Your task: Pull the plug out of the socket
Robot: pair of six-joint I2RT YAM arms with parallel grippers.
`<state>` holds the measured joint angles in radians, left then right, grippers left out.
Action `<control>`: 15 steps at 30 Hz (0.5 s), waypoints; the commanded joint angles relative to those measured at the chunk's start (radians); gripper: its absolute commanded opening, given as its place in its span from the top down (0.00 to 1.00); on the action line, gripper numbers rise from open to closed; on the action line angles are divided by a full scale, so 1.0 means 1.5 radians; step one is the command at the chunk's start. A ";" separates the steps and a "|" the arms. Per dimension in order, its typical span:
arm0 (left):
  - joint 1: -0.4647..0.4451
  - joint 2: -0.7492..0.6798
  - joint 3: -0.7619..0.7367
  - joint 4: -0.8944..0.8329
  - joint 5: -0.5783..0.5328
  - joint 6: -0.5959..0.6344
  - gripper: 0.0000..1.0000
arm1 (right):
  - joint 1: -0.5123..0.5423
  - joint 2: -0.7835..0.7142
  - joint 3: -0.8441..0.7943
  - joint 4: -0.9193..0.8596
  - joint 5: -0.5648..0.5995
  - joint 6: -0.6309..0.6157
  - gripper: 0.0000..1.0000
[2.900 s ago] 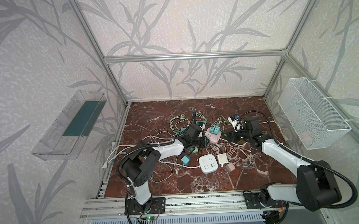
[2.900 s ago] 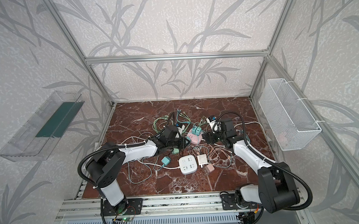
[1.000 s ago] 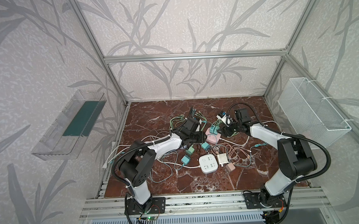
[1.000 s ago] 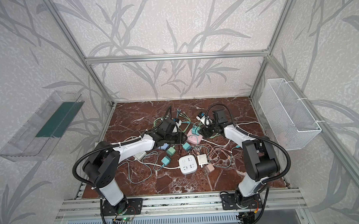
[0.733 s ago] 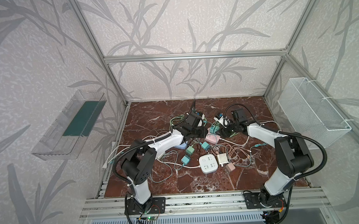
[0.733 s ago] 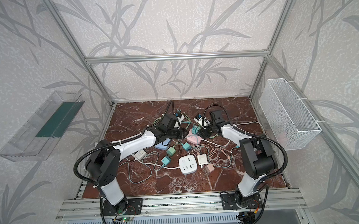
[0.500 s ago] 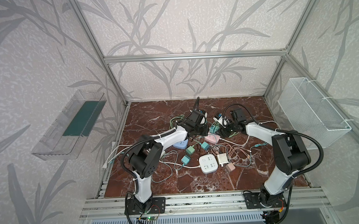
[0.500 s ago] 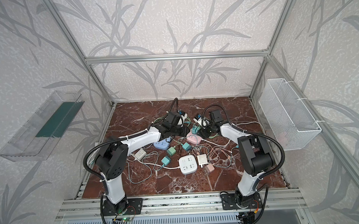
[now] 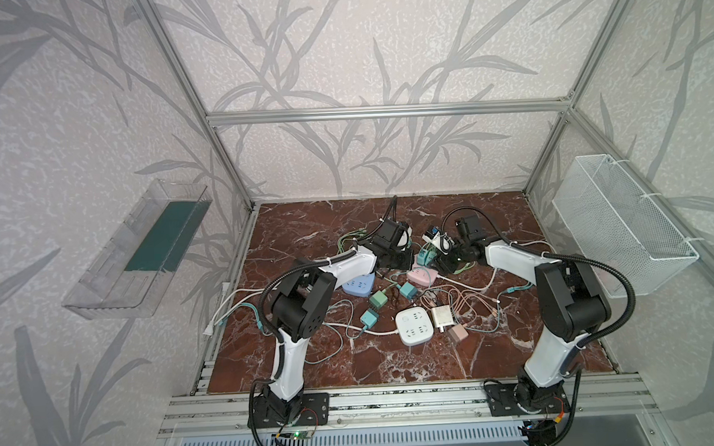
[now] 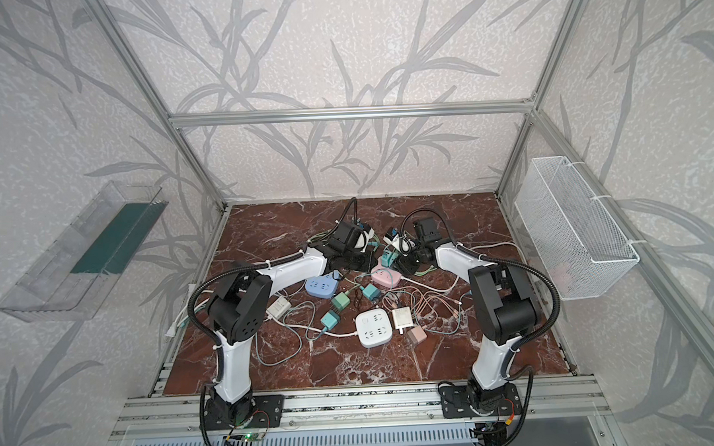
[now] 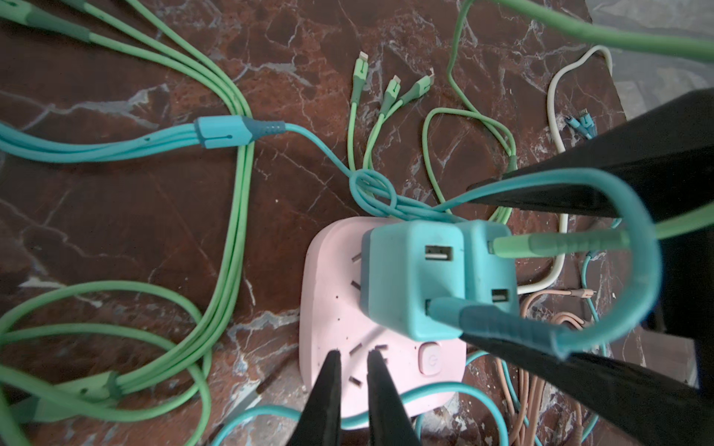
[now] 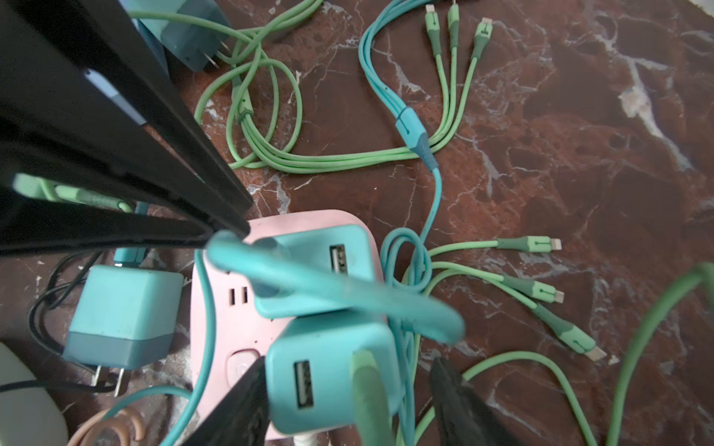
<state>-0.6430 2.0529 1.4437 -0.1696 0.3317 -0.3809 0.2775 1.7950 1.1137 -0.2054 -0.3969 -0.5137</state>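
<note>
Teal plug [image 12: 328, 382] between half-open right gripper [image 12: 347, 405] fingers (left gripper [image 11: 353, 390] closed, empty, on pink socket [image 11: 332, 309]).

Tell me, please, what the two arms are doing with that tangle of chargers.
They are unplugging a charger. The left gripper, fingers shut, is down at the pink socket, apparently to steady it. The right gripper stands open, its fingers on either side of one teal plug, not yet clamped. That plug and a second teal plug both sit in the socket.

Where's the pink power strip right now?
In both top views the pink power strip lies mid-table among cables, between the two grippers, right of the blue power strip, with teal chargers plugged in.
</note>
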 commanded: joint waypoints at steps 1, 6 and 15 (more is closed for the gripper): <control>0.001 0.018 0.027 -0.009 0.028 -0.002 0.84 | 0.006 0.007 0.023 -0.019 0.004 -0.011 0.36; 0.002 0.034 0.027 -0.005 0.051 -0.017 0.86 | 0.007 0.009 0.027 -0.024 0.007 -0.013 0.40; 0.002 0.041 0.002 0.014 0.065 -0.042 0.86 | 0.010 0.017 0.037 -0.034 0.002 -0.016 0.44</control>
<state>-0.6430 2.0941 1.4570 -0.1627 0.4114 -0.4278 0.2882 1.8061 1.1366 -0.2237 -0.3923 -0.5274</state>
